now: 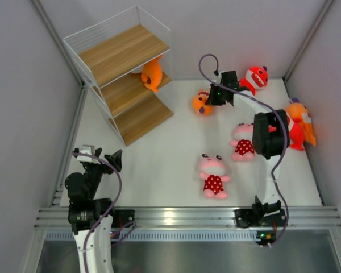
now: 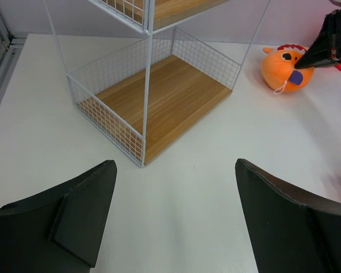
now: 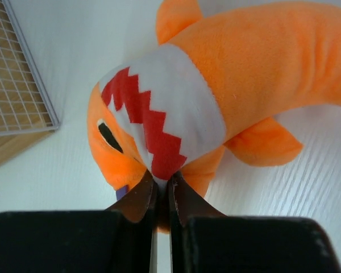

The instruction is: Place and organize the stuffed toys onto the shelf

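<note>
Left pincer (image 2: pixel 175 166) hung wide open and empty, just in front of the shelf (image 2: pixel 159 96). Right pincer (image 3: pixel 161 185) was pinched tight on the toothy mouth of the orange shark (image 3: pixel 227 85), down on the desk (image 1: pixel 159 153) right of the shelf. On the shelf's middle board lay a second shark (image 1: pixel 152 73).

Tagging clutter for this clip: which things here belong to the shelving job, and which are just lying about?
Job: shelf; shelved orange shark; gripped orange shark, pinched by the right hand; red shark; second red shark, at the right edge; orange shark at the right edge; far pink animal; near pink animal.
Not part of it: table; metal rail. No stray loose items show.
</note>
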Motion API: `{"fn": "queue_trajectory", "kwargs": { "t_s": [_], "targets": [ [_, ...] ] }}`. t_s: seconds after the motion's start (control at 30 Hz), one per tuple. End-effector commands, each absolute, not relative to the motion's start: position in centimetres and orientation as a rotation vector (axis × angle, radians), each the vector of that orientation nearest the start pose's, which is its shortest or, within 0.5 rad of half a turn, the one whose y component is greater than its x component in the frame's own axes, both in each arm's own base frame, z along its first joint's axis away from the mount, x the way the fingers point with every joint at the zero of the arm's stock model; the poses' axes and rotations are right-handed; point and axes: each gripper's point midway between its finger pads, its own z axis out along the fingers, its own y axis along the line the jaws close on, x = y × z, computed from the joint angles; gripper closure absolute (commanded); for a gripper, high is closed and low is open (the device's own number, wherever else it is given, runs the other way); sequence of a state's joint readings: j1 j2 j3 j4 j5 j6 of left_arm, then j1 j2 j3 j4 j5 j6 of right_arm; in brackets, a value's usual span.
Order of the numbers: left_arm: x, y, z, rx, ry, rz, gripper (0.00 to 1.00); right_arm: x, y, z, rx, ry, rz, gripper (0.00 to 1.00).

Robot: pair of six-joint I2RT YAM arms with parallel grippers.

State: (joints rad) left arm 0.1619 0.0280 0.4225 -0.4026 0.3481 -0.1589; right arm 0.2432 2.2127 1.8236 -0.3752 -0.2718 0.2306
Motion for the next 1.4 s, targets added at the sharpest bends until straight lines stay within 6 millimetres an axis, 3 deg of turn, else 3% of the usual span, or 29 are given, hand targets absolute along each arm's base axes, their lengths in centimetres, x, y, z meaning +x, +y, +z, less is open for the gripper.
{"fn": "queue_trajectory", "kwargs": {
  "t_s": [0.0, 0.03, 0.1, 0.13, 0.17, 0.2, 0.23, 0.27, 0.33, 0.37, 0.43, 0.47, 0.5, 0.53, 0.6, 0.63, 0.67, 0.77, 0.93, 1.13, 1.23, 1.37],
  "targets": [
    [20.4, -3.7, 24.3, 0.063, 1.517, -0.272, 0.10, 52.8, 19.3, 14.9, -0.077, 2.219, 0.585, 1.00],
    [20.4, -3.7, 24.4, 0.066, 1.514, -0.271, 0.14, 50.5, 18.8, 15.9, -0.008, 2.212, 0.607, 1.00],
    [20.2, -4.1, 24.6, 0.093, 1.510, -0.281, 0.18, 48.4, 18.2, 17.4, 0.084, 2.162, 0.603, 1.00],
    [20.0, -4.4, 25.2, 0.140, 1.492, -0.267, 0.19, 46.0, 17.6, 19.1, 0.162, 2.103, 0.618, 1.00],
    [19.8, -5.0, 25.6, 0.192, 1.485, -0.279, 0.19, 44.3, 18.6, 20.1, 0.178, 2.070, 0.640, 1.00],
    [19.4, -5.2, 27.1, 0.247, 1.452, -0.246, 0.18, 42.5, 18.8, 24.2, 0.193, 1.955, 0.679, 1.00],
    [19.2, -5.4, 27.7, 0.280, 1.441, -0.237, 0.17, 40.7, 18.5, 22.6, 0.285, 1.963, 0.658, 1.00],
    [19.4, -5.5, 28.0, 0.318, 1.450, -0.230, 0.16, 37.9, 20.7, 26.3, 0.256, 1.864, 0.739, 1.00],
    [18.4, -6.4, 30.6, 0.434, 1.400, -0.204, 0.11, 35.6, 21.7, 27.7, 0.349, 1.770, 0.766, 1.00],
    [18.5, -6.9, 30.5, 0.474, 1.429, -0.229, 0.09, 32.8, 25.0, 28.9, 0.304, 1.754, 0.851, 1.00],
    [16.7, -9.1, 32.6, 0.611, 1.378, -0.300, 0.05, 30.8, 26.8, 32.0, 0.350, 1.659, 0.914, 1.00],
    [16.3, -9.7, 32.3, 0.640, 1.403, -0.351, 0.02, 28.1, 29.7, 32.8, 0.294, 1.663, 0.976, 1.00],
    [15.0, -11.3, 32.5, 0.714, 1.379, -0.446, 0.01, 27.5, 31.1, 34.3, 0.272, 1.640, 0.985, 1.00],
    [14.1, -12.0, 33.0, 0.731, 1.366, -0.495, 0.01, 25.4, 33.9, 34.3, 0.201, 1.653, 0.994, 1.00],
    [12.6, -13.2, 33.2, 0.793, 1.335, -0.567, 0.01, 23.7, 36.4, 35.6, 0.141, 1.651, 1.024, 1.00],
    [12.0, -13.6, 33.3, 0.817, 1.322, -0.589, 0.01, 22.7, 37.6, 37.7, 0.128, 1.625, 1.073, 1.00],
    [11.6, -13.5, 33.7, 0.814, 1.307, -0.571, 0.01, 21.2, 39.3, 37.8, 0.088, 1.631, 1.109, 1.00],
    [11.9, -12.8, 34.3, 0.778, 1.292, -0.493, 0.01, 18.3, 41.6, 39.4, 0.045, 1.589, 1.196, 1.00],
    [12.2, -12.5, 34.5, 0.751, 1.300, -0.477, 0.01, 15.8, 43.3, 41.0, -0.015, 1.562, 1.266, 1.00],
    [13.6, -11.4, 34.7, 0.714, 1.315, -0.399, 0.04, 13.1, 45.2, 40.4, -0.075, 1.591, 1.364, 1.00],
    [13.1, -11.9, 34.8, 0.759, 1.296, -0.422, 0.12, 12.6, 46.3, 39.3, -0.108, 1.630, 1.365, 1.00],
    [12.8, -12.2, 34.9, 0.780, 1.284, -0.427, 0.33, 12.4, 46.6, 38.6, -0.107, 1.635, 1.379, 1.00]
  ]
}}
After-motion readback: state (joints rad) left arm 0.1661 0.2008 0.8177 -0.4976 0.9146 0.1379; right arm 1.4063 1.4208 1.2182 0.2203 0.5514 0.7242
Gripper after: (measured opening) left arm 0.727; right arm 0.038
